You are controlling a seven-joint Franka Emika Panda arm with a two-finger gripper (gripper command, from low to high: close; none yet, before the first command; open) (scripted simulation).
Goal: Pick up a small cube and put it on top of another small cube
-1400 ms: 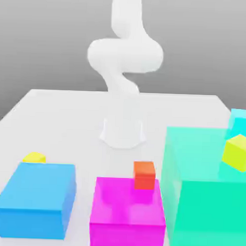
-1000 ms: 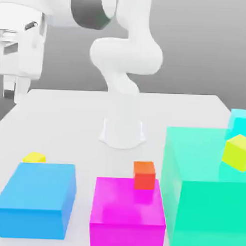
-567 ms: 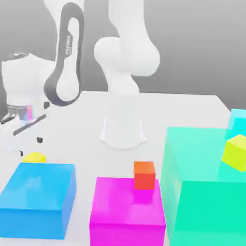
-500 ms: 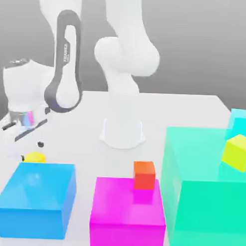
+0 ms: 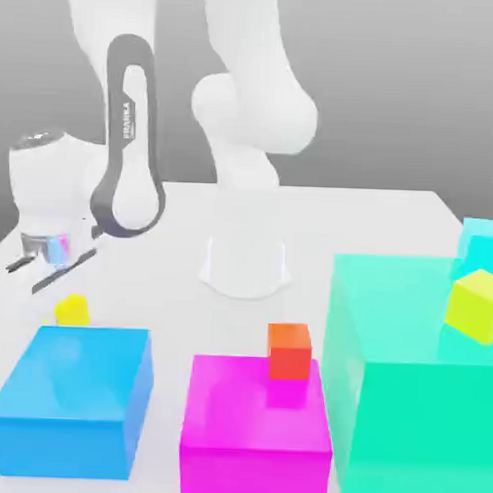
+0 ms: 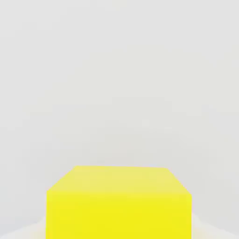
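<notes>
Yellow and plain, the small cube (image 5: 72, 308) (image 6: 118, 203) was held between the gripper's fingers just behind the big blue block (image 5: 69, 399) (at its far edge, toward the exterior view's left). Above and slightly left of that block hung the white robot hand (image 5: 52, 252), its jaws closed on the yellow cube. Right of the blue block stood a magenta block (image 5: 255, 426) carrying an orange-red cube (image 5: 289, 351), then a tall teal block (image 5: 416, 382) with a lime yellow-green cube (image 5: 475, 305).
</notes>
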